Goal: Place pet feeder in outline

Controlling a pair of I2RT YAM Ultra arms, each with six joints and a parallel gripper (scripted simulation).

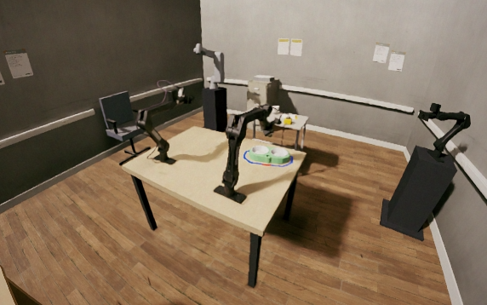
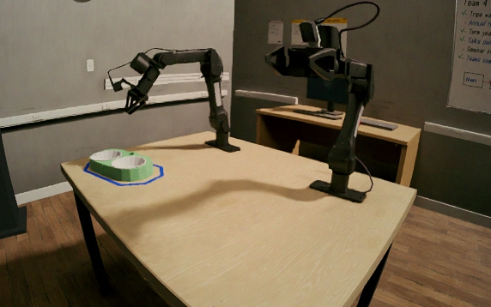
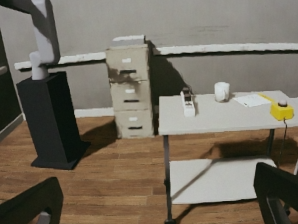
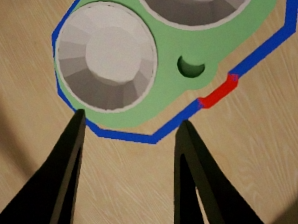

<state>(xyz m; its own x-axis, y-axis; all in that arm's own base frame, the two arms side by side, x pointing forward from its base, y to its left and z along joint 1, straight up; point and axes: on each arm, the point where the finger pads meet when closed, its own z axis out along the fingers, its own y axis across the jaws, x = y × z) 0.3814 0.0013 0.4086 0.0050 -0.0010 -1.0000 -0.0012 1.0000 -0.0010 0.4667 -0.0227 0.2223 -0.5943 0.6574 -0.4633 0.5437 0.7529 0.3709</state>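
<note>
The green pet feeder (image 1: 269, 154) (image 2: 124, 180) sits inside the blue taped outline near a table corner. Both steel bowls (image 4: 107, 56) sit in its wells and look level. Its handle tab with a hole (image 4: 192, 67) lies next to the red notch (image 4: 220, 92). My right gripper (image 4: 133, 121) hangs well above the feeder with its fingers apart and nothing between them; it also shows in the exterior view (image 2: 132, 105). My left gripper (image 2: 268, 57) (image 3: 156, 182) is open and empty, held high and far from the feeder, facing across the room.
Beyond the table's far edge stand a small white side table (image 1: 294, 121) and a filing cabinet (image 1: 263, 89). A chair (image 1: 117, 115) stands by the dark wall. A black pedestal with another arm (image 1: 419, 192) stands at the right. A wooden desk (image 2: 335, 124) is behind the left arm.
</note>
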